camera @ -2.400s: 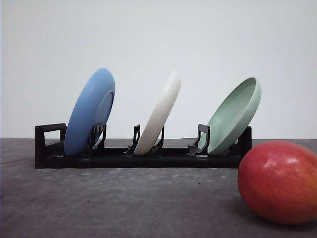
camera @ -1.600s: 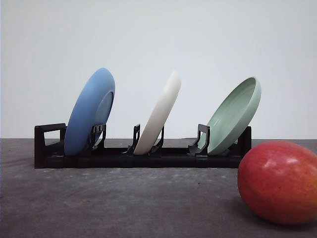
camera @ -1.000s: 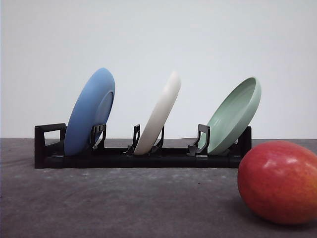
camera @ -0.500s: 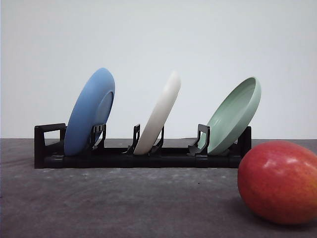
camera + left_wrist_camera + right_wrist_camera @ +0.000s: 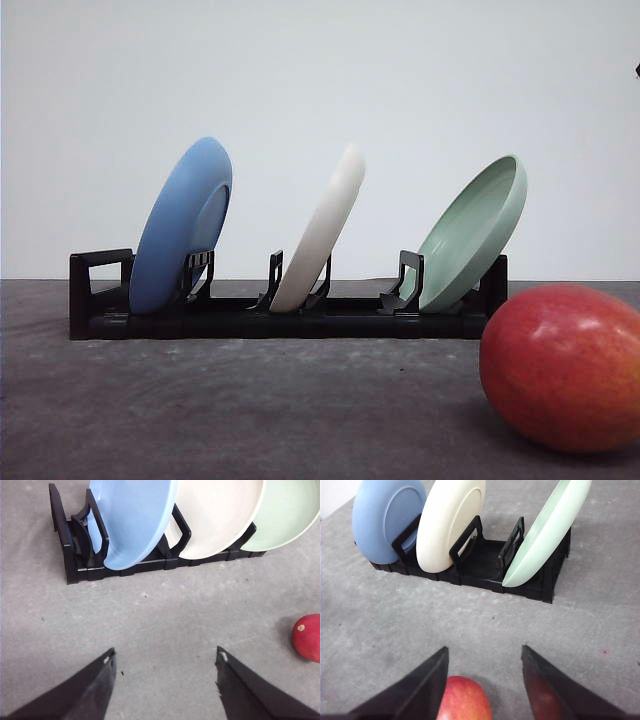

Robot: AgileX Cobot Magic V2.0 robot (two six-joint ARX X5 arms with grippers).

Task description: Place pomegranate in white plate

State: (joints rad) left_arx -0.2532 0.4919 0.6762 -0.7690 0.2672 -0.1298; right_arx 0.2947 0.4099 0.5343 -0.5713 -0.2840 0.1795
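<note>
Gray table [image 5: 250,410] holds the round pomegranate [image 5: 463,700] under the wide-open, empty right gripper [image 5: 485,680], near the rack [image 5: 280,318]; a bump could roll it away.

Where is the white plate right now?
In the front view the white plate stands tilted in the middle slot of the black rack, between the blue plate and the pale green plate, behind the pomegranate.

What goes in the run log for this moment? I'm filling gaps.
phase: pre-grasp | pomegranate: on table, free | white plate: in rack, middle slot | left gripper: open | right gripper: open above pomegranate
</note>
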